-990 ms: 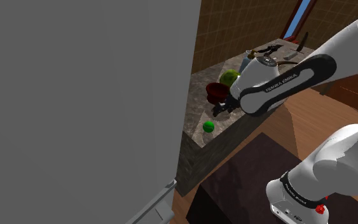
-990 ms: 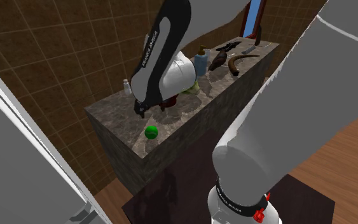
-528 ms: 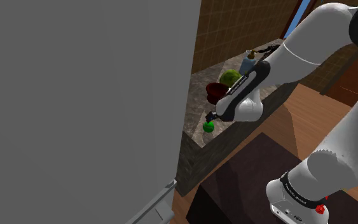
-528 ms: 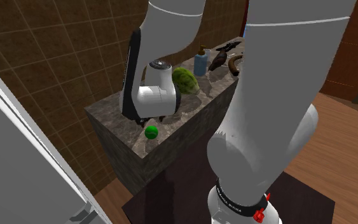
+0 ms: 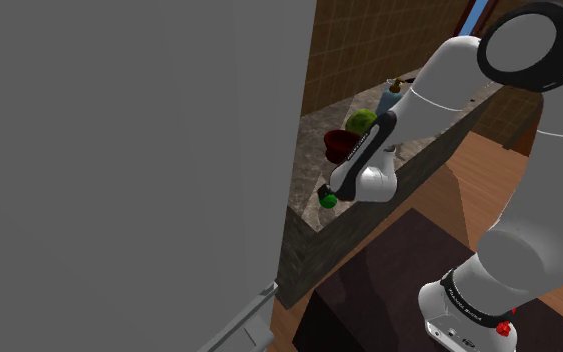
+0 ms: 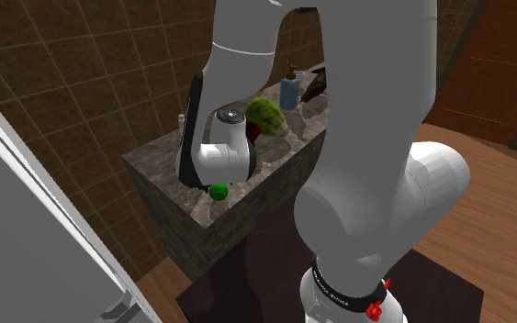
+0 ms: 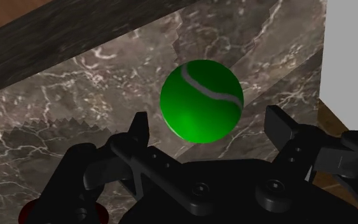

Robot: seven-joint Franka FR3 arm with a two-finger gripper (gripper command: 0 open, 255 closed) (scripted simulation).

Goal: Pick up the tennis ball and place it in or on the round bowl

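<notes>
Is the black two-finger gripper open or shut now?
Open: the black gripper has its fingers apart, either side of the green tennis ball, not touching it.

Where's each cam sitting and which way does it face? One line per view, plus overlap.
Shoulder view: beside and behind the stand, looking down at the marble counter; the arm shows from base to forearm, gripper at the green tennis ball.
Second exterior view: near the stand too, facing counter and tiled wall; white arm links in the foreground.
Wrist view: on the hand, looking down at the ball between open fingers.
All three share ball and counter.
</notes>
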